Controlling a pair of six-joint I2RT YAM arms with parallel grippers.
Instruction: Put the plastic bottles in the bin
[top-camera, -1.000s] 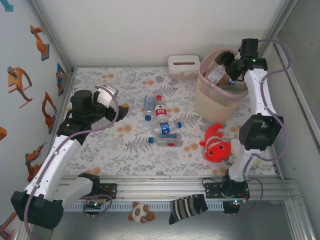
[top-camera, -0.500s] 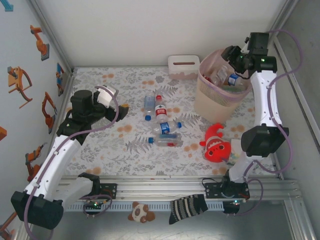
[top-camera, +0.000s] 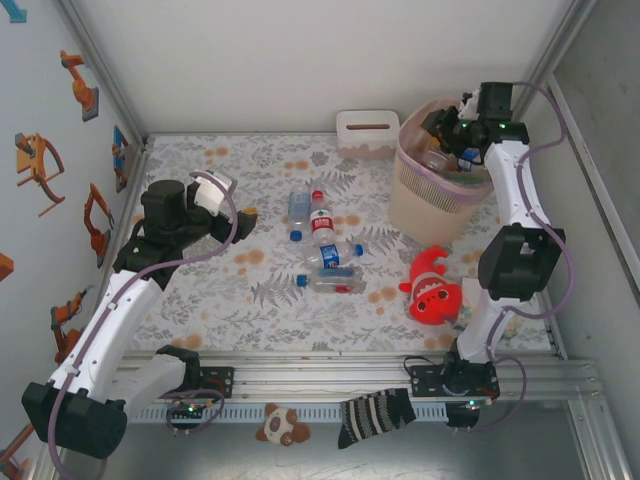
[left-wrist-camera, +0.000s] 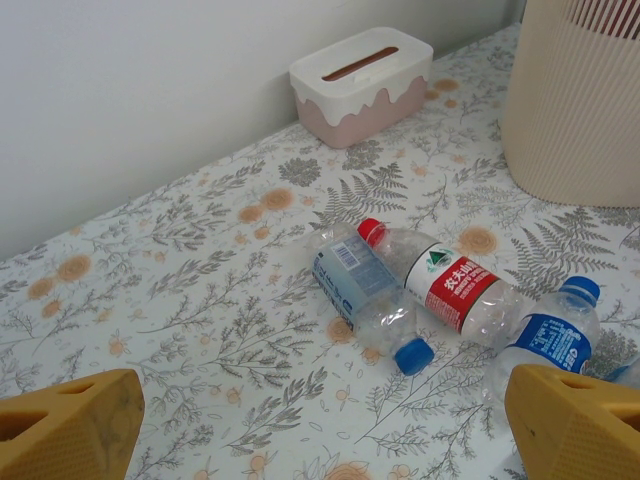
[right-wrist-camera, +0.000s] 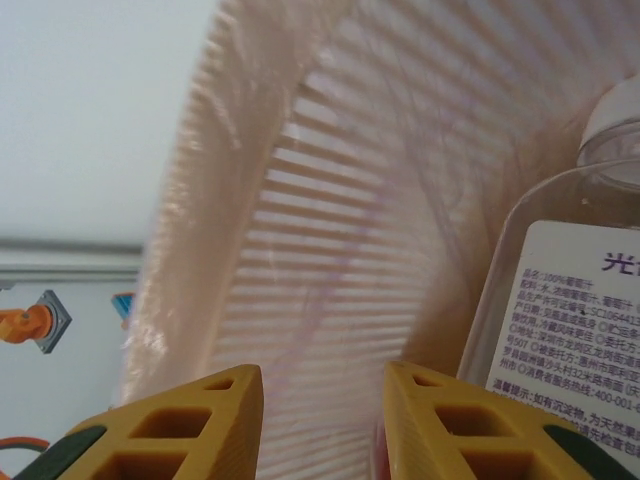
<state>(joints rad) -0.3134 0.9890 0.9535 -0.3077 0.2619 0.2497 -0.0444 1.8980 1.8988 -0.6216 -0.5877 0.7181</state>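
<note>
The right tool (right-wrist-camera: 322, 420) hangs inside the tall pale pink-beige plastic bin with slatted sides (top-camera: 420, 210), at the far right of the flower-patterned worktop (top-camera: 250, 290). Its yellow fingers stand a narrow gap apart with nothing between them. They touch nothing that can be seen. Just right of them in the bin stands a clear plastic bottle with a white label printed in purple (right-wrist-camera: 570, 300); the right edge of the right wrist view cuts it off. From above, the bin's contents are a jumble partly covered by the right arm, and single bottles are hard to tell apart there.

The left tool (left-wrist-camera: 322, 430) hovers over the left part of the worktop, spread wide and empty, well apart from any bottle.

Mid-worktop lie loose bottles. A clear plastic bottle with a blue cap and pale blue label (left-wrist-camera: 365, 300) lies touching a clear plastic bottle with a red cap and red label (left-wrist-camera: 440, 285). Just nearer lies a clear plastic bottle with a blue cap and dark blue label (left-wrist-camera: 550, 335), its body partly hidden behind the left tool's right finger. One more clear bottle (top-camera: 330, 283) lies nearest of all.

A white-and-pink slotted box (left-wrist-camera: 362, 85) sits at the far wall, left of the bin. A red clownfish plush toy (top-camera: 432, 288) lies near the bin's near side.
</note>
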